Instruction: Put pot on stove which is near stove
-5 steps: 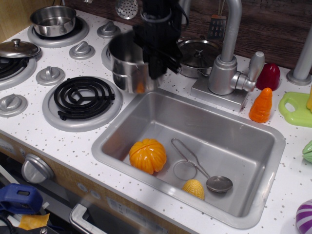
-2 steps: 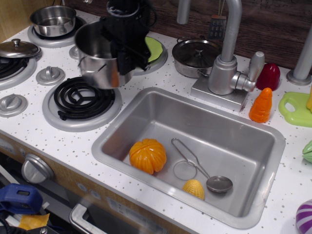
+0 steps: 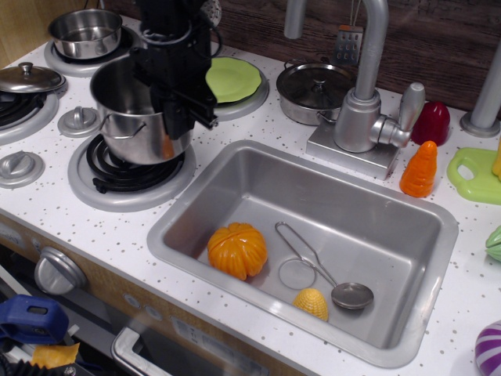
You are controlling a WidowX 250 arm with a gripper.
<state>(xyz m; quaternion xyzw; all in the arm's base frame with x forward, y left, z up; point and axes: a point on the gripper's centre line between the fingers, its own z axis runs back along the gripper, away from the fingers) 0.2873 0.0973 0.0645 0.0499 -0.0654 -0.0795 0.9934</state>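
The tall shiny steel pot (image 3: 133,117) hangs over the stove (image 3: 125,176), the burner with a black spiral coil in a grey ring at the front left. The pot's base looks at or just above the coil; I cannot tell if it touches. My black gripper (image 3: 176,98) comes down from above and is shut on the pot's right rim. The pot covers most of the coil.
A burner with a yellow-green disc (image 3: 233,78) lies behind. A shallow steel pan (image 3: 84,33) and a lidded low pot (image 3: 317,90) stand at the back. The sink (image 3: 407,227) on the right holds an orange toy (image 3: 237,251), strainer and spoon. The faucet (image 3: 364,94) rises behind it.
My gripper has carried the pot left, from above the green-disc burner to over the black coil burner.
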